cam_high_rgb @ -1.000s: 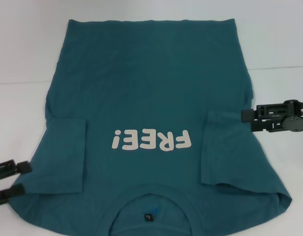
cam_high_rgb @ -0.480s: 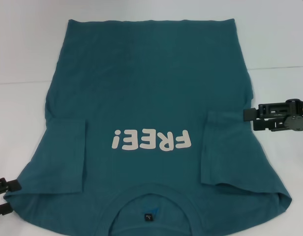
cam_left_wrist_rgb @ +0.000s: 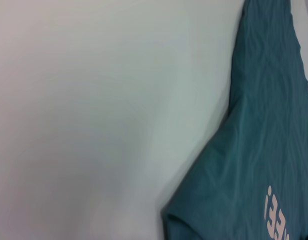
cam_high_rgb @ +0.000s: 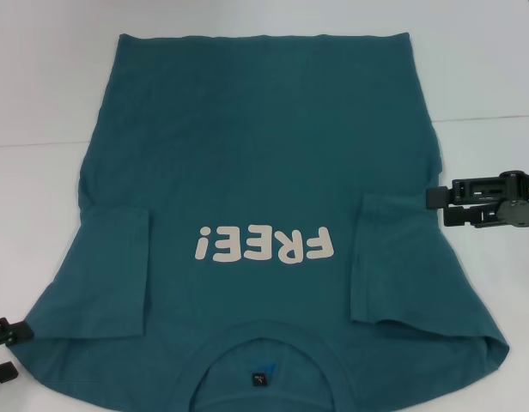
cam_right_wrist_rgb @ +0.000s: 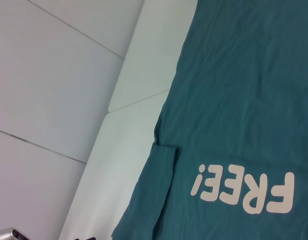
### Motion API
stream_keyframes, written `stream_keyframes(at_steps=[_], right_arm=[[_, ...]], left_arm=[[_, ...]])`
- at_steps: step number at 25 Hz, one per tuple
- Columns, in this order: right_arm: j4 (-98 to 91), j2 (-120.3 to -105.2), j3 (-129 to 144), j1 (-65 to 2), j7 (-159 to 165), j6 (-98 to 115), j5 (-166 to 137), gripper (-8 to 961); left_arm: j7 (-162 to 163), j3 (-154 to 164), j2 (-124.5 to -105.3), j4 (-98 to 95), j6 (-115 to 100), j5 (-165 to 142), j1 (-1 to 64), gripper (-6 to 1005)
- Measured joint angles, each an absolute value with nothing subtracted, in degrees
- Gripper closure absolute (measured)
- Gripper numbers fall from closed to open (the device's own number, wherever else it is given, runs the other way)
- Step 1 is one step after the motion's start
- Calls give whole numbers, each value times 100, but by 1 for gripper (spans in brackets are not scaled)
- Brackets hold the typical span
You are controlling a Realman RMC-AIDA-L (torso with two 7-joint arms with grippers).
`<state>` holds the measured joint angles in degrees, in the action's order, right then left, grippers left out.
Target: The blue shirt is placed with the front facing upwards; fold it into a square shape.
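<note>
Teal blue shirt point(cam_high_rgb: 264, 172) flat on white table point(cam_high_rgb: 41, 103), sleeves folded in, right claw point(cam_high_rgb: 434, 207) at edge

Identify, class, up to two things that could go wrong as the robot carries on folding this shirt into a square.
1. Both sleeves of the blue shirt are folded inward but lie loose; dragging the fabric could flip them open.
2. The left gripper sits low beside the shoulder corner while the right gripper hovers farther up at the side edge. Such uneven grasp points may give a skewed fold, with the white table offering no guide lines.
</note>
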<state>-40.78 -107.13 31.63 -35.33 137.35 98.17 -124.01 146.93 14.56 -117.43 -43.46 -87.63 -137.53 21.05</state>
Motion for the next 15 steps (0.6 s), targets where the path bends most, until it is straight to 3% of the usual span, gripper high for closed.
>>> stream_keyframes(at_steps=[15], right_arm=[[-4045,-10713,3115,-3533,13753,9813,-12401,115]], left_arm=[[14831,1437,-11751,-4195,-8532,-13715,2131,249]])
